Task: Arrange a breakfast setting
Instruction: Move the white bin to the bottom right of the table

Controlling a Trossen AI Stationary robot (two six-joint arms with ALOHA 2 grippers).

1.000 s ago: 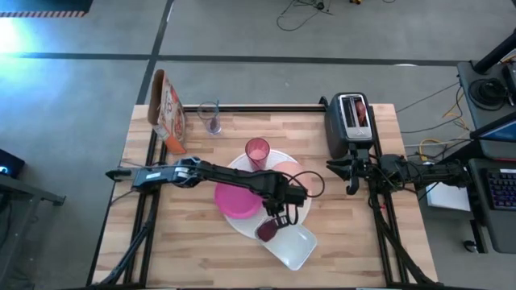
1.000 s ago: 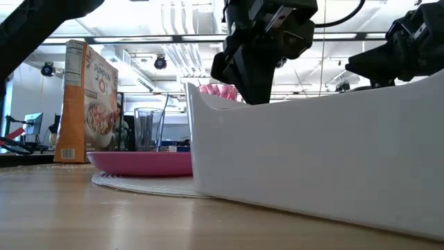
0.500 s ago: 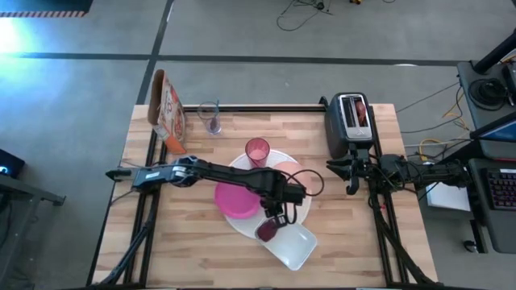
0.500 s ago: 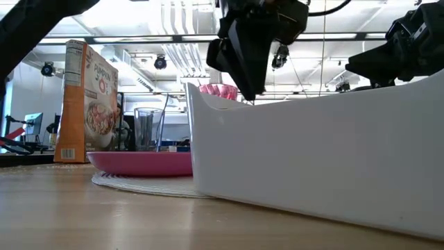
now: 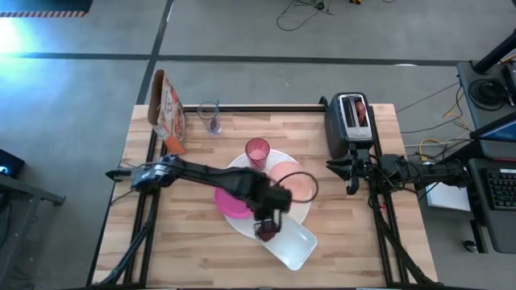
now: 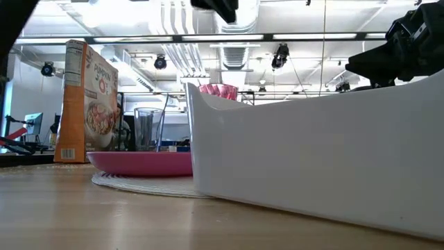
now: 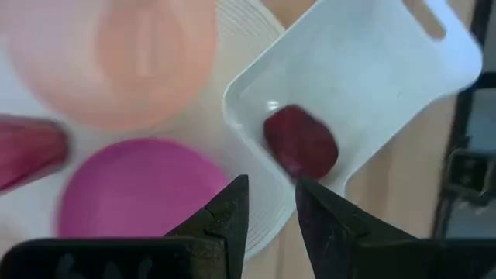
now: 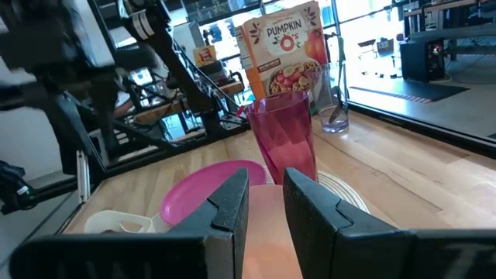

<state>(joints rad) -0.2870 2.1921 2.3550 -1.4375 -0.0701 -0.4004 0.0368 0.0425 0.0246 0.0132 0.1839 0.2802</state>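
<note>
A dark red round fruit (image 5: 266, 231) (image 7: 301, 144) lies in a white rectangular tray (image 5: 292, 246) near the table's front. My left gripper (image 5: 267, 219) (image 7: 271, 208) hangs part open well above the fruit and touches nothing. The big white plate (image 5: 278, 165) carries the magenta plate (image 5: 234, 201), the pale pink bowl (image 5: 294, 185) and the pink tumbler (image 5: 257, 151). The clear glass (image 5: 210, 118) stands at the far left. My right gripper (image 5: 351, 175) (image 8: 266, 203) waits, part open, at the table's right. A spoon stands in the clear glass. I cannot make out a bagel.
A cereal box (image 5: 168, 109) stands at the far left corner and a toaster (image 5: 351, 122) at the far right. The tray's white wall (image 6: 312, 160) fills the low view's right half. Bare wood lies at the near left (image 5: 185, 250).
My left gripper has risen from just above the fruit, out of the low view's top, and has shifted a little toward the table's left edge. The fruit has stayed in the tray.
</note>
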